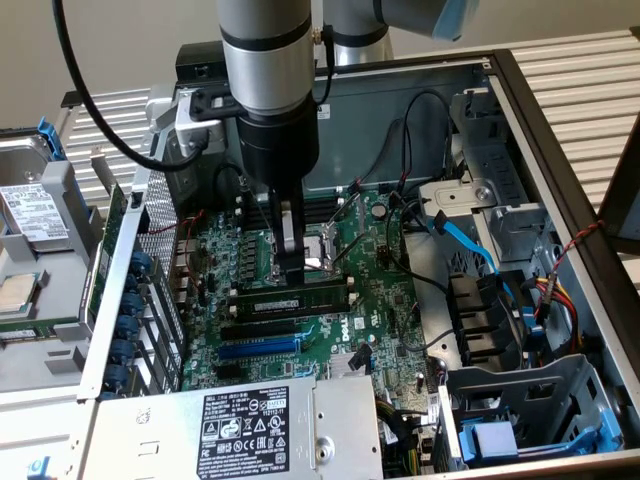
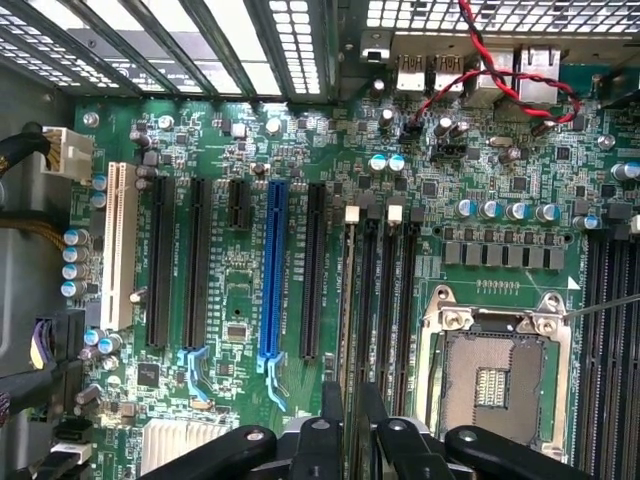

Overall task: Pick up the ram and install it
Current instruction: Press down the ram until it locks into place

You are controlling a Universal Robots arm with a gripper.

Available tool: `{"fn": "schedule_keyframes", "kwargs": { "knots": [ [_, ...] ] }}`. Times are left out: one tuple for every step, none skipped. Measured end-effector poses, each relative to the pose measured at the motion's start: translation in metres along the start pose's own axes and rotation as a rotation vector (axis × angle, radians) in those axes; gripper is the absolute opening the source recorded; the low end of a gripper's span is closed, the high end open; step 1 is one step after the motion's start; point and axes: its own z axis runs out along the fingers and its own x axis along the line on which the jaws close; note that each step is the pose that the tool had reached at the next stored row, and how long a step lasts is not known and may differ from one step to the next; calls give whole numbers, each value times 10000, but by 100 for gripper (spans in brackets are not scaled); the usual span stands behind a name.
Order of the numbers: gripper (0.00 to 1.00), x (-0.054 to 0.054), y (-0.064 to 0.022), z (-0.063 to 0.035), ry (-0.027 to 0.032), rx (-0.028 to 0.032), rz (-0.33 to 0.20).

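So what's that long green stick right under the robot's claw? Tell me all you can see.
The memory stick is a long, thin dark-green circuit board with black chips in a row and a small white label. It stands on edge in a long black slot on the green main board, beside the silver processor socket. The gripper sits right over its middle.

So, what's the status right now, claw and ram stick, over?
Claw low over the ram's middle. Ram set along a memory slot by the processor socket; fully seated, cannot tell. No cables across it.
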Motion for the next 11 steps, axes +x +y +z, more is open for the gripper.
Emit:
{"fn": "schedule_keyframes", "kwargs": {
  "knots": [
    [13,0,0,-2,3,1,0],
    [13,0,0,-2,4,2,-1],
    [11,0,0,-2,5,1,-1],
    [11,1,0,-3,8,0,-1],
    [11,1,0,-4,9,-1,-1],
    [11,1,0,-4,10,-2,-1],
    [11,2,1,-4,11,-3,0],
    [11,2,1,-2,10,-1,6],
    [11,1,1,1,9,-1,18],
    [11,1,0,5,8,-2,41],
    [11,1,0,9,9,-4,74]
  ]
}}
